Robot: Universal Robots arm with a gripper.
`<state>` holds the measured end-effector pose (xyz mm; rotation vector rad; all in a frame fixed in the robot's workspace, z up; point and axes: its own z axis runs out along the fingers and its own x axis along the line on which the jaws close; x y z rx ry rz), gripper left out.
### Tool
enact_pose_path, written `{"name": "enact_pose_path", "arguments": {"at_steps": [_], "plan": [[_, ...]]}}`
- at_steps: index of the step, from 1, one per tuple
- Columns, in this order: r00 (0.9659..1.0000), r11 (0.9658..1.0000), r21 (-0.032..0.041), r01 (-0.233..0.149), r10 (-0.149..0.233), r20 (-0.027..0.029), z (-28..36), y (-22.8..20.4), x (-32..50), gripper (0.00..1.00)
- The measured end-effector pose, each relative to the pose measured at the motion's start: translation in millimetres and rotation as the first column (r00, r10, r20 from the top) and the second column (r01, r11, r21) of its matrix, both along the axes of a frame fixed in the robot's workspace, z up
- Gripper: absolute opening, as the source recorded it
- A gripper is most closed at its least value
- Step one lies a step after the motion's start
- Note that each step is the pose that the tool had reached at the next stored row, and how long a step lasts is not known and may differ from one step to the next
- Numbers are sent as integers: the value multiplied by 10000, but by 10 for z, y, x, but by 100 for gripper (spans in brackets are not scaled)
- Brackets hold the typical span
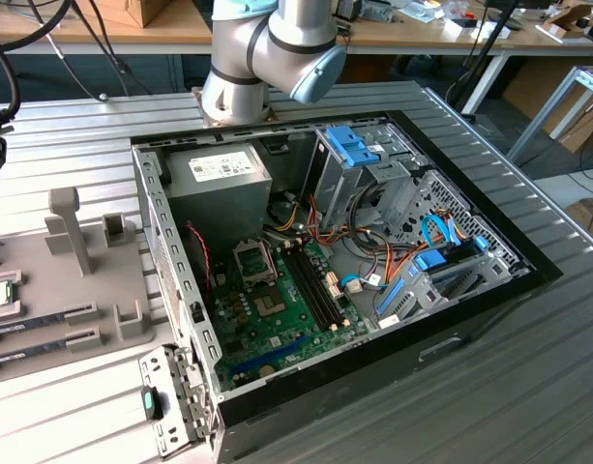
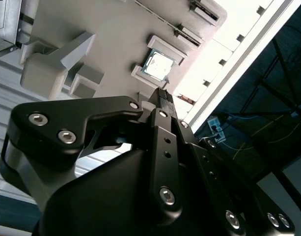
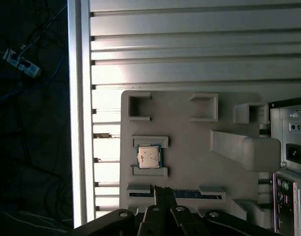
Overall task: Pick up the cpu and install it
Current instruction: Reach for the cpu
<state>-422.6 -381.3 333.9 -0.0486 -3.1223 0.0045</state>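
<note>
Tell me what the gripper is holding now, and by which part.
Nothing. The gripper is shut on nothing; the cpu lies in its holder on the grey tray, apart from the gripper.

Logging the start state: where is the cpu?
The cpu lies on the grey tray between two brackets, at the exterior view's left of the case.
</note>
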Motion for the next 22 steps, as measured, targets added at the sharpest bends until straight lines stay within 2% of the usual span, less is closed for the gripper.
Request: {"name": "enact_pose_path", "arguments": {"at_steps": [5,22], "plan": [[10000,10000,1,-13,13,1,-7,1,1,11],[10000,10000,0,-13,13,0,-104,0,0,11]]}}
